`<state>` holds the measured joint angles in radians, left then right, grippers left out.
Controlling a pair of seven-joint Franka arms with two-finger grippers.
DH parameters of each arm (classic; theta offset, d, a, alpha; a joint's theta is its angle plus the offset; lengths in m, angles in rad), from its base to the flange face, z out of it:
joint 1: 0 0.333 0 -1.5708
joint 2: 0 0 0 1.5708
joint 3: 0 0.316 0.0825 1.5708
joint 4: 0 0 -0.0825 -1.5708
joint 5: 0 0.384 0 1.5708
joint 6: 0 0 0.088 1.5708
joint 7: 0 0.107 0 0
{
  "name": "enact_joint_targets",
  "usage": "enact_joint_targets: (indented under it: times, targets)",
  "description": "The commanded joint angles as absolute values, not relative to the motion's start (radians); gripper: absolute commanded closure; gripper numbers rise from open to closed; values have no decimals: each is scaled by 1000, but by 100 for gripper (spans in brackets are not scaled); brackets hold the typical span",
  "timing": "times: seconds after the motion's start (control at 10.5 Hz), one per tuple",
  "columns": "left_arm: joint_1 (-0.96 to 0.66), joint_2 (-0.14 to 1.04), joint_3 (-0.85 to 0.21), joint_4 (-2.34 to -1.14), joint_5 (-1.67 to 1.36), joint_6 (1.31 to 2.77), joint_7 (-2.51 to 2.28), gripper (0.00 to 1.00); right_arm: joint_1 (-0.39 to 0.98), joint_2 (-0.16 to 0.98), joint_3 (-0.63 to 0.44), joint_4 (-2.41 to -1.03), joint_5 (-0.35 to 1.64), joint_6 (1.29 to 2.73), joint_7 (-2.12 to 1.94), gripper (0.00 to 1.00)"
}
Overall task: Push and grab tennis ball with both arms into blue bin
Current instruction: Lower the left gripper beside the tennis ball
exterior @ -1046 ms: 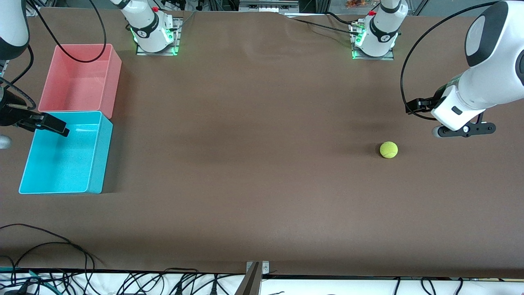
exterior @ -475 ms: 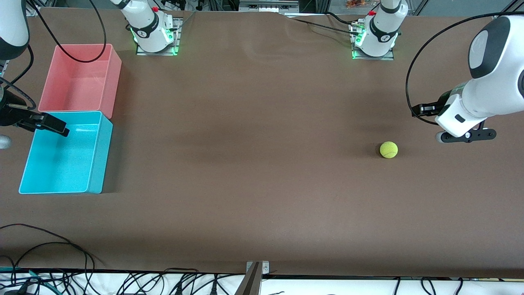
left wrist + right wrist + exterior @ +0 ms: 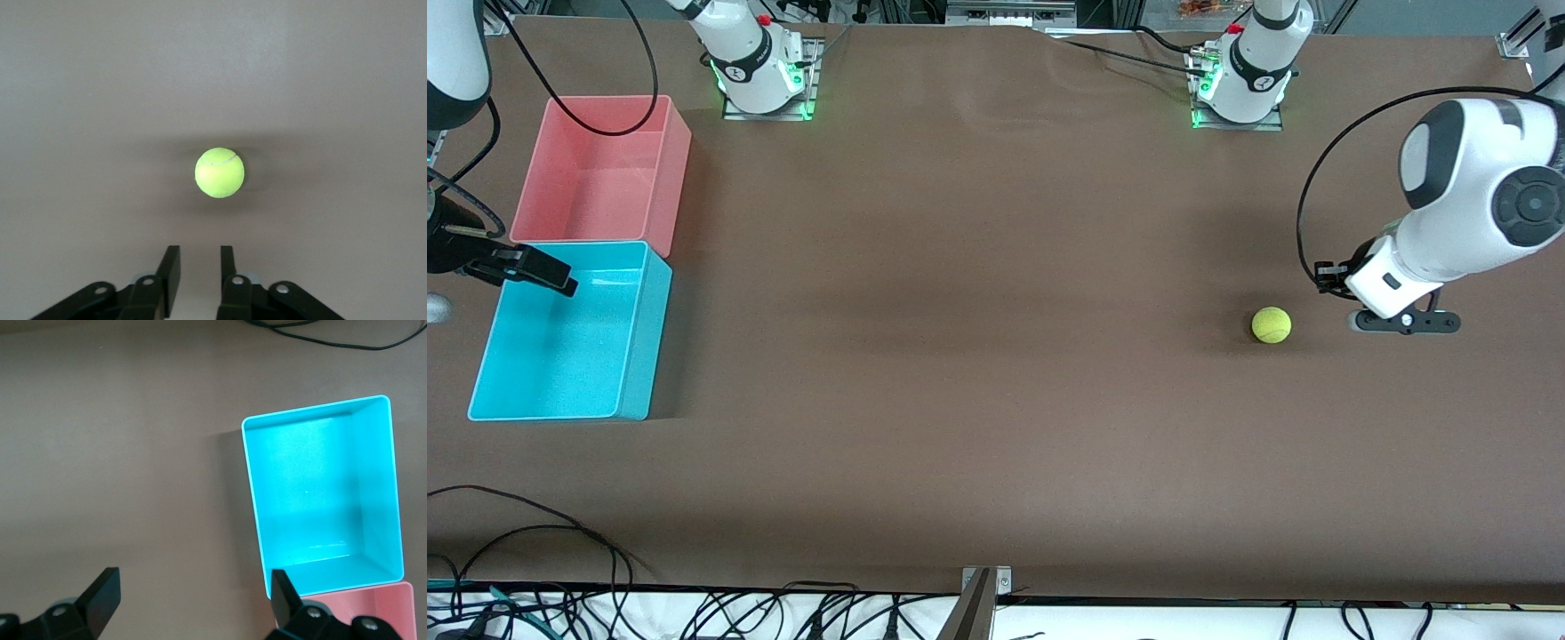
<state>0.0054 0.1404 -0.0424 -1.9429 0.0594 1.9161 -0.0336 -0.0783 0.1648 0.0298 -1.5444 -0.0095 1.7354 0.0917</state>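
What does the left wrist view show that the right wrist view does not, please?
Only the left wrist view shows the tennis ball and the left gripper, jaws nearly closed, empty, aimed at it. Only the right wrist view shows the blue bin, a corner of the pink bin and the right gripper, jaws wide apart. Both show the brown table.

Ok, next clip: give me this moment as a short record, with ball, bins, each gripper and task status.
ball: tennis ball on the bare table, toward the left arm's end
blue bin: empty, at the right arm's end
pink bin: empty, touching the blue bin, farther from the front camera
left gripper: raised near the ball, fingers narrowly apart, not touching it
right gripper: wide open, waiting above the blue bin's edge
status: ball not yet pushed
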Motion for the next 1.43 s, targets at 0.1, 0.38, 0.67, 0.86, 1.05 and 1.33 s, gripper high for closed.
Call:
enact_joint_targets:
  times: [0.1,0.38,0.67,0.86,1.05,1.33]
  targets:
    - [9,49,-46,-2137,83,2060,215,100,-77,173,35,-1523,-8,1723,75,0]
    - [41,63,-25,-2183,78,2184,643,100,-83,173,34,-1523,-5,1721,77,0]
    - [60,95,-8,-2191,81,2242,956,100,-83,173,34,-1523,-3,1713,5,0]
    - [61,138,26,-2191,68,2308,1174,100,-80,173,35,-1525,-5,1716,9,0]
    - [61,159,31,-2192,69,2313,1247,100,-83,175,35,-1523,-5,1723,6,0]
    - [83,224,32,-2192,22,2379,1382,100,-81,176,35,-1525,-5,1718,3,0]
